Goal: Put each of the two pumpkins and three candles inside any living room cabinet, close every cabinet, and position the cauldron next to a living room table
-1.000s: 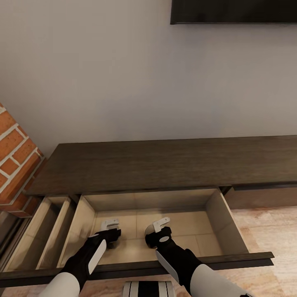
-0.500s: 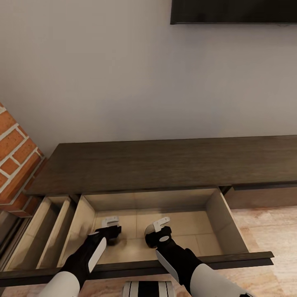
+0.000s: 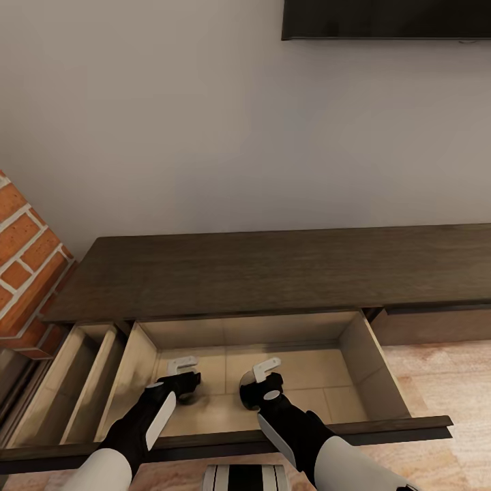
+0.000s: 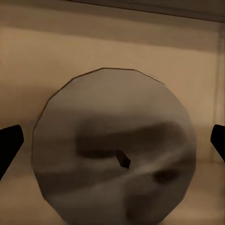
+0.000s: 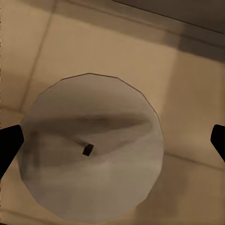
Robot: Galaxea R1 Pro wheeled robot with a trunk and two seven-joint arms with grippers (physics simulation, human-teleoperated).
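Left wrist view puts a candle (image 4: 115, 150) right in front of the left hand (image 4: 112, 145), pale round top with a short dark wick, and the two dark fingertips (image 4: 9, 145) stand wide at both sides of it, not touching. Right wrist view gives the same for the right hand (image 5: 112, 143): another candle (image 5: 91, 150) just beyond it, between widely spread fingertips (image 5: 8, 143). Head view shows both hands, left (image 3: 183, 374) and right (image 3: 262, 378), low inside the open drawer (image 3: 354, 341) of the cabinet (image 3: 273, 269), over its pale floor. Beyond the hands is the drawer's back wall, then the dark cabinet top and the grey wall (image 3: 170, 123).
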